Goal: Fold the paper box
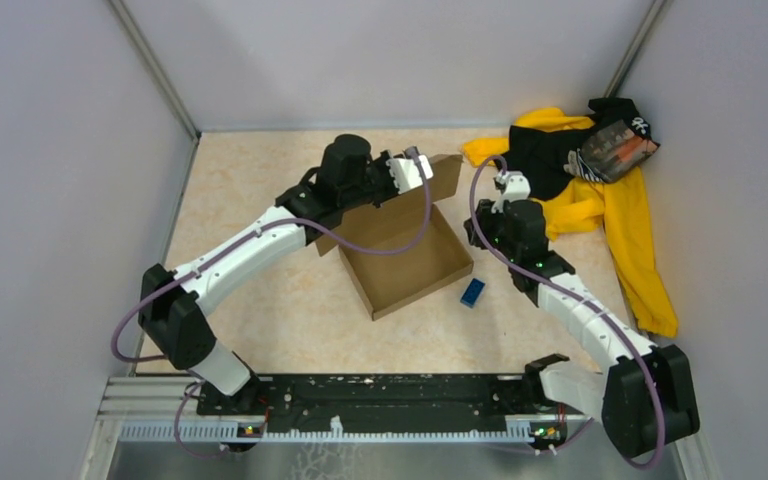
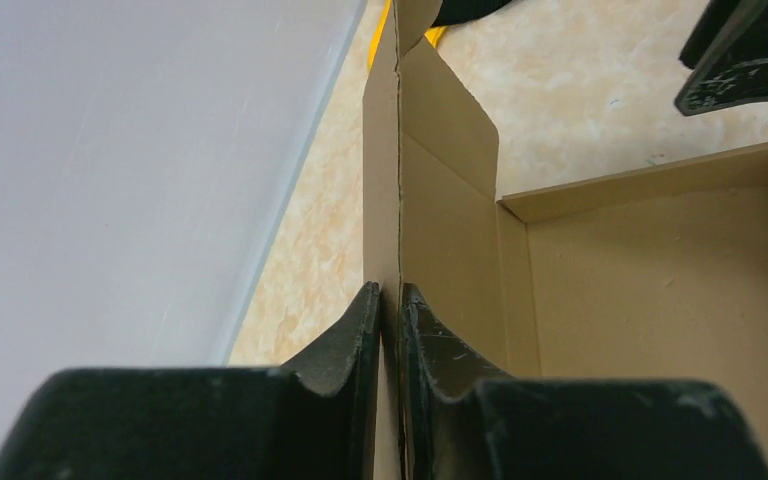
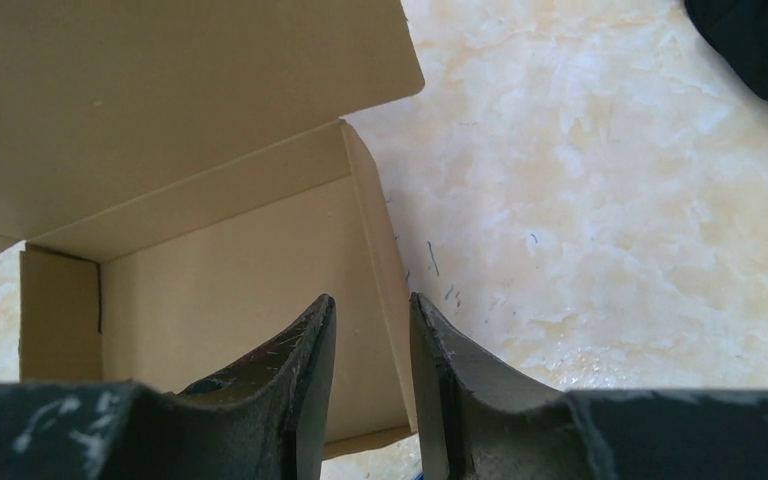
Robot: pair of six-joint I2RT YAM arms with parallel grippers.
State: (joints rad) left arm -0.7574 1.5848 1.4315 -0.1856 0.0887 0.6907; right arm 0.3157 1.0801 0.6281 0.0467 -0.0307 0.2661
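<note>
The paper box (image 1: 405,255) is a shallow brown cardboard box, open-topped, in the middle of the table, with its far flap standing upright. My left gripper (image 1: 422,172) is shut on that upright flap. In the left wrist view the fingers (image 2: 390,300) pinch the flap's edge, with the box's inside (image 2: 640,290) to the right. My right gripper (image 1: 482,238) is at the box's right side. In the right wrist view its jaws (image 3: 372,310) stand a little apart and empty over the box's right wall (image 3: 375,240).
A small blue block (image 1: 472,292) lies just off the box's near right corner. A yellow-and-black cloth pile (image 1: 600,190) fills the back right. Grey enclosure walls (image 2: 110,150) stand close behind and beside the table. The right arm (image 2: 750,50) shows in the left wrist view.
</note>
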